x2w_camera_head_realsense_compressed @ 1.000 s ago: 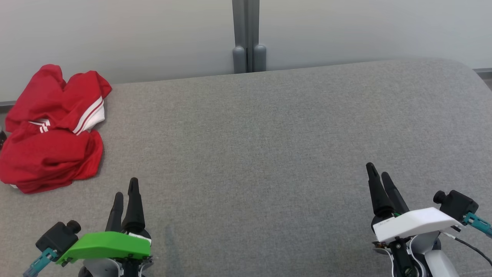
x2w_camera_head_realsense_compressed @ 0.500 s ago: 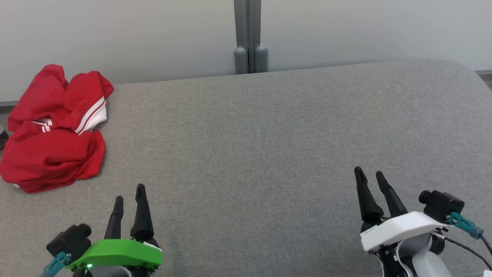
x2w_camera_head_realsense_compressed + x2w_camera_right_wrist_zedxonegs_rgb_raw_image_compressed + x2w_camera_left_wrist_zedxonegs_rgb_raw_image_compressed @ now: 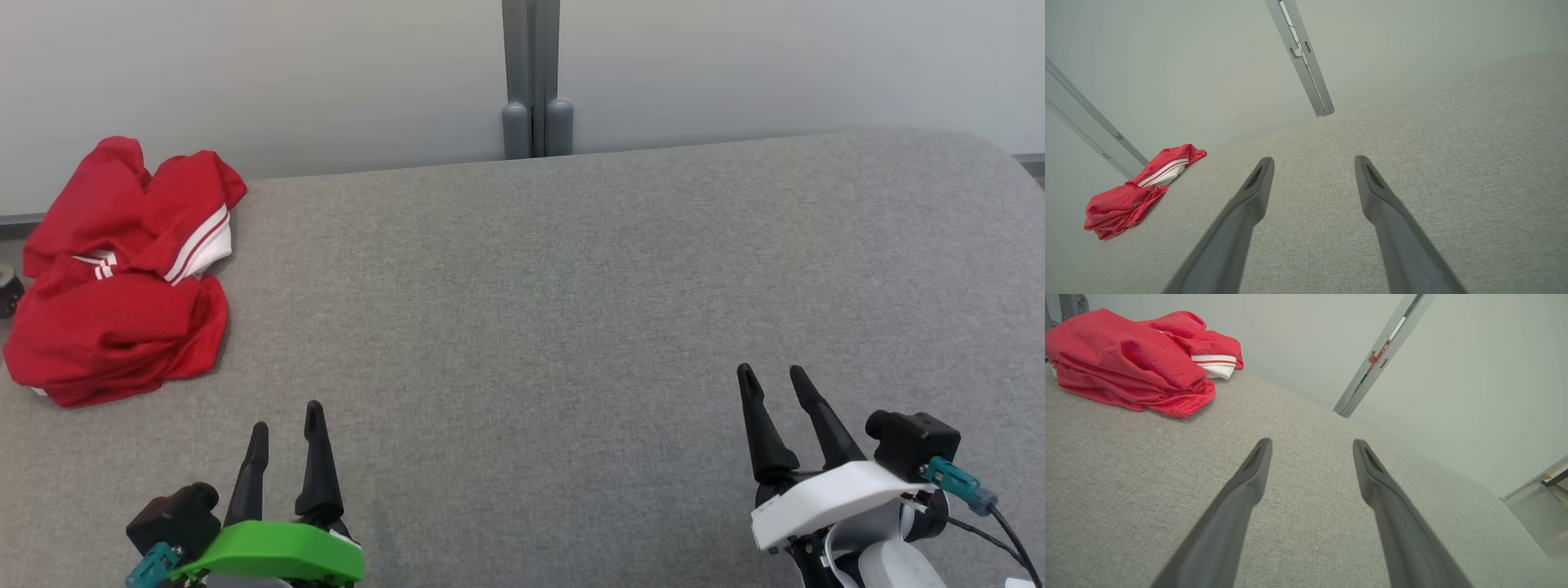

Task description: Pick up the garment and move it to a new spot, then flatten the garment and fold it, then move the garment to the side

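Fingers [image 3: 1251, 477] of the left gripper [image 3: 286, 415] and the right gripper [image 3: 771, 371] stood apart, holding nothing, over the grey cushioned surface [image 3: 531, 286]. The red garment [image 3: 122, 310] lay crumpled at the surface's far left edge, well apart from both grippers.

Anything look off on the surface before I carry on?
Nothing spilled or damaged. The red garment lies bunched at the far left corner of the grey surface, its white striped edge poking out, so no neat fold. Jaws open, left gripper and right gripper hang clear of it.
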